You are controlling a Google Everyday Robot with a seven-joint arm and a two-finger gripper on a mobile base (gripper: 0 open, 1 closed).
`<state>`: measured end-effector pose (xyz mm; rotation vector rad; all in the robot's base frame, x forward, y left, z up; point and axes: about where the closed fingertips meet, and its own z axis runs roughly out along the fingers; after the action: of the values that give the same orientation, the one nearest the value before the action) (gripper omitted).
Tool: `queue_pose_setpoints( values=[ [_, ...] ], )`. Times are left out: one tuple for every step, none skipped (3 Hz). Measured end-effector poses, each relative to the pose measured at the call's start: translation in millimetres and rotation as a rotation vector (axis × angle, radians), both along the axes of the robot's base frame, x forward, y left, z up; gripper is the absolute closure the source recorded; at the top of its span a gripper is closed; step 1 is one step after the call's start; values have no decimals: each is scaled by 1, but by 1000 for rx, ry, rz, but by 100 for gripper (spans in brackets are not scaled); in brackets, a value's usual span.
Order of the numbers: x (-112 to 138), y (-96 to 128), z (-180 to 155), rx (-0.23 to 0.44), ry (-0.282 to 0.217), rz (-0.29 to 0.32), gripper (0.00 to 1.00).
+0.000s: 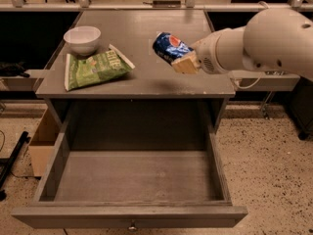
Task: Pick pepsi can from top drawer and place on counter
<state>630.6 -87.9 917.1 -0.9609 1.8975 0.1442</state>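
Robot lab, speckled floor (266,146), loose cable (247,84), pincer (183,62) holding pepsi can (167,45) above counter (146,78)

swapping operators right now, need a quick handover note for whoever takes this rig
Gripper: shut on the pepsi can, holding it tilted above the counter's right side, apparently not touching.
Top drawer: pulled open, nothing visible inside.
White bowl and green bag sit on the counter's left.
Done: can out of drawer.
Left: set can down on bare counter, release.
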Motion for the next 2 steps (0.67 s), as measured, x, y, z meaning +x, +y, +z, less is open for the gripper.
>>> queue_pose_setpoints(
  values=[
    [20, 4, 2, -31, -8, -1, 100],
    [43, -3, -2, -63, -9, -17, 100]
  ],
)
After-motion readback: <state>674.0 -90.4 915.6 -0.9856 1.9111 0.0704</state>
